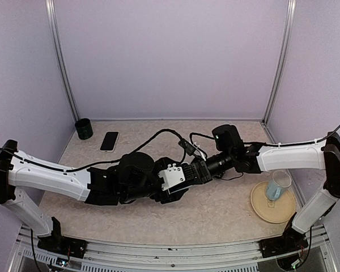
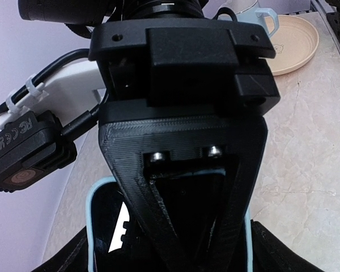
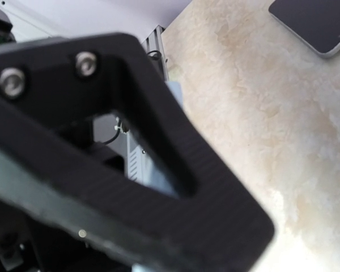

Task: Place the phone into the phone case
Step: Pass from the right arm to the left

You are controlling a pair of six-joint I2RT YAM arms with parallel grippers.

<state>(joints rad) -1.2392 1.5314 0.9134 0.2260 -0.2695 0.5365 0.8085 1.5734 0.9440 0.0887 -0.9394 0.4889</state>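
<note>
Phone [image 1: 109,141] lies just beside the black cup [image 1: 84,128], ungrasped. Well apart from the cup, our left hand [image 2: 169,263] pinches the phone case [image 2: 96,226]; the right hand is nearly closed, most likely on something. We judge this the case-positioning step; next, fetch the phone.

The phone [image 1: 109,141] is laid flat, with its dark screen up, left of the middle of the top view. The phone case [image 2: 89,226] is seen at the bottom of the left wrist view. It is dark inside with a light blue rim, and is partly hidden.
</note>
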